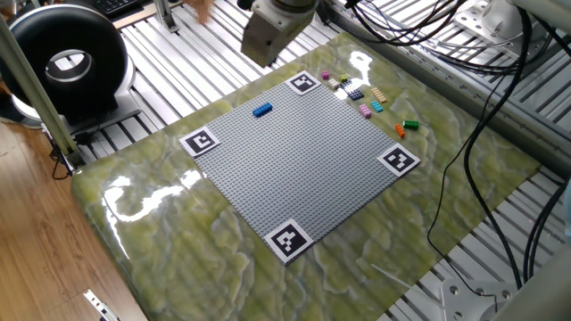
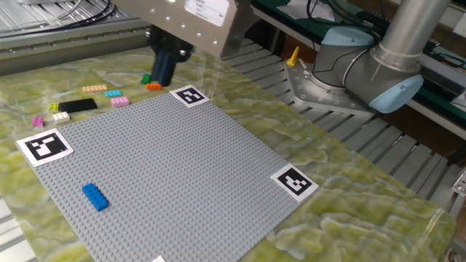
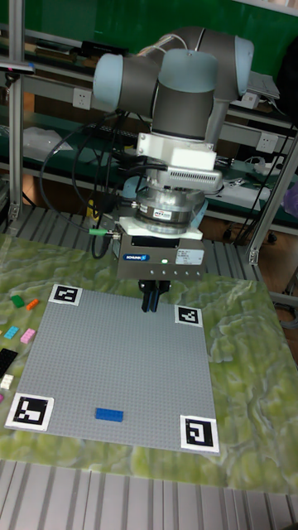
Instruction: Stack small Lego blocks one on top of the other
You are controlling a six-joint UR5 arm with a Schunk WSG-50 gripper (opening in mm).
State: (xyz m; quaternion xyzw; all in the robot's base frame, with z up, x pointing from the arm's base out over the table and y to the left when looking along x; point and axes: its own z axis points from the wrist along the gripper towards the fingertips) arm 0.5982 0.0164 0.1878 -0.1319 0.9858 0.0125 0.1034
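The bright blue small Lego block lies flat on the grey baseplate, near its edge between two marker squares; it also shows in the tall fixed view. The magenta-pink small block lies off the plate among loose bricks on the green mat, also seen as the pink block. My gripper hangs high above the plate, on the blue block's side. Its dark fingers point down, line up one behind the other, and hold nothing.
Loose bricks lie beside the plate: orange, green, cyan, black, yellow-green, white. Marker squares sit at the plate's corners. A round black device stands beyond the mat.
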